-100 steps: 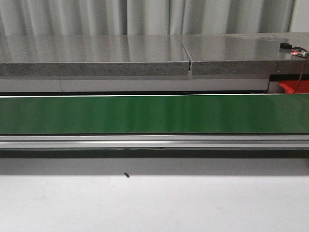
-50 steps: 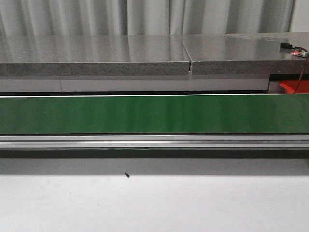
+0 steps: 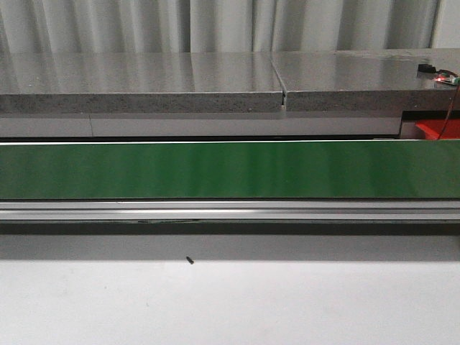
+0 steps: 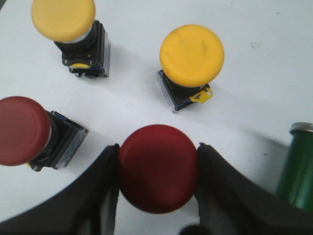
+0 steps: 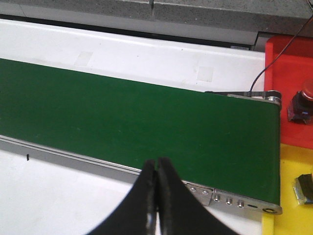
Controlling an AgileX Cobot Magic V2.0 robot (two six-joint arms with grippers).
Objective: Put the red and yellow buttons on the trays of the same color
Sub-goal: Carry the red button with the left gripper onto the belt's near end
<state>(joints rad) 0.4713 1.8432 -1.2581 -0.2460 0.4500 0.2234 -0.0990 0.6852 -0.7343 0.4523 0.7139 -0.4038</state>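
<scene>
In the left wrist view my left gripper (image 4: 157,169) is shut on a red button (image 4: 157,168), its two black fingers pressed against the cap's sides. Another red button (image 4: 22,130) and two yellow buttons (image 4: 192,55) (image 4: 63,18) stand on the white surface beyond it. My right gripper (image 5: 157,169) is shut and empty, hovering over the near rail of the green conveyor belt (image 5: 146,127). In the right wrist view a red tray (image 5: 288,93) holds a red button (image 5: 302,104), and a yellow tray (image 5: 288,196) holds a dark button base (image 5: 304,188) at the frame edge. Neither gripper shows in the front view.
The green belt (image 3: 230,169) runs across the front view with a grey stone shelf (image 3: 215,83) behind it. A small dark speck (image 3: 190,260) lies on the white table. The end of the green belt is beside the held button. The red tray's corner (image 3: 437,129) peeks out at far right.
</scene>
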